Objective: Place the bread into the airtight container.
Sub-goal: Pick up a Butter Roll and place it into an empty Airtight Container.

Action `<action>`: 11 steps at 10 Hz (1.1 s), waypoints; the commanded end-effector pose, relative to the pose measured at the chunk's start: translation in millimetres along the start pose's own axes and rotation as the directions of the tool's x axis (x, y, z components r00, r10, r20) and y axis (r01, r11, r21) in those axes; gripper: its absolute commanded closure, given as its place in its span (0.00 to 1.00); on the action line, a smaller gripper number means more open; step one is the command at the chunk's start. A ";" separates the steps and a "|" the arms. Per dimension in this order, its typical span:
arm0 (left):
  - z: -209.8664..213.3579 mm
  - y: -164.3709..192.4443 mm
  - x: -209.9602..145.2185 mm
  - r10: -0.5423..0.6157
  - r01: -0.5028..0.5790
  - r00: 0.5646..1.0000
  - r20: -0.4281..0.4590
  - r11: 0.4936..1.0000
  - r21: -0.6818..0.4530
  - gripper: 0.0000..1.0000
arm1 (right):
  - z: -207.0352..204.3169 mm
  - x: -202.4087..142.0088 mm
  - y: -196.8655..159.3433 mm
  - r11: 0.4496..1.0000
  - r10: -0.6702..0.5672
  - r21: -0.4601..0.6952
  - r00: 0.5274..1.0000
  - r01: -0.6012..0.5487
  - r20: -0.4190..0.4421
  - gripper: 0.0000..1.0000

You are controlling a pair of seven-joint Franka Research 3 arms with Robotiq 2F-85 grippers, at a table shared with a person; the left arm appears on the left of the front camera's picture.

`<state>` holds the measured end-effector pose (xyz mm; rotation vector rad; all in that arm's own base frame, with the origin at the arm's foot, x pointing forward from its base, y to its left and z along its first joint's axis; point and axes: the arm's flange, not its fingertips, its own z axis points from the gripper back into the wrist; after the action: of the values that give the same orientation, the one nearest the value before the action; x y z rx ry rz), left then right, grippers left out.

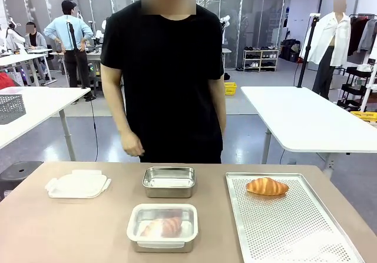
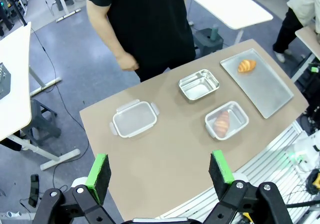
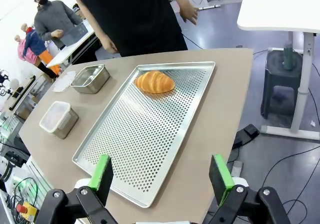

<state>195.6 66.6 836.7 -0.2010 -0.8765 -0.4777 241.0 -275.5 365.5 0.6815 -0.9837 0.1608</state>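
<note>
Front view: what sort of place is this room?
Probably a robotics lab or test workshop, not a kitchen: bare white worktables, a shelf of shoes by glass partitions, and a croissant staged on a perforated tray.

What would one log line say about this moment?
left gripper: open, empty | right gripper: open, facing tray | croissant: on tray | steel container: open, empty | lidded container: holds another croissant

light: bright, even | shadows: soft — faint | glare: tray (image 1: 321, 242) near corner | wrist views: edges bowed
</note>
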 end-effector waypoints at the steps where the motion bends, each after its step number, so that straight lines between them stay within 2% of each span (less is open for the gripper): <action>1: 0.9 -0.5 2.0 -0.002 0.002 1.000 0.000 1.000 0.002 0.00 | -0.9 1.1 -0.8 1.000 -0.009 0.001 1.000 0.009 0.019 0.02; 3: 0.9 -0.5 2.0 -0.002 0.002 1.000 0.000 1.000 0.002 0.00 | 0.0 0.0 0.0 1.000 0.000 0.000 1.000 0.000 0.000 0.02; 4: 0.9 -0.5 2.0 -0.002 0.002 1.000 0.000 1.000 0.002 0.00 | 0.9 26.0 11.6 0.988 0.153 0.012 0.988 -0.152 -0.036 0.02; 6: 0.9 -0.5 2.0 -0.002 0.002 1.000 0.000 1.000 0.002 0.00 | -16.1 67.3 40.4 0.921 0.388 0.044 0.906 -0.386 -0.169 0.02; 8: 0.9 -0.5 2.0 -0.002 0.002 1.000 0.000 1.000 0.002 0.00 | -45.8 112.4 69.0 0.816 0.572 0.130 0.758 -0.563 -0.312 0.02; 9: 0.9 -0.5 2.0 -0.002 0.002 1.000 0.000 1.000 0.002 0.00 | -67.1 134.8 81.5 0.738 0.667 0.222 0.639 -0.637 -0.384 0.02; 10: 0.9 -0.5 2.0 -0.002 0.002 1.000 0.000 1.000 0.002 0.00 | -86.5 151.3 90.5 0.647 0.756 0.338 0.514 -0.683 -0.406 0.02; 11: 0.9 -0.5 2.0 -0.002 0.002 1.000 0.000 1.000 0.002 0.00 | -103.9 166.7 97.5 0.621 0.771 0.341 0.472 -0.705 -0.427 0.02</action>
<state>195.5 66.4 836.8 -0.2007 -0.8766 -0.4780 352.7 -158.0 510.2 0.2718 -0.6639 1.0914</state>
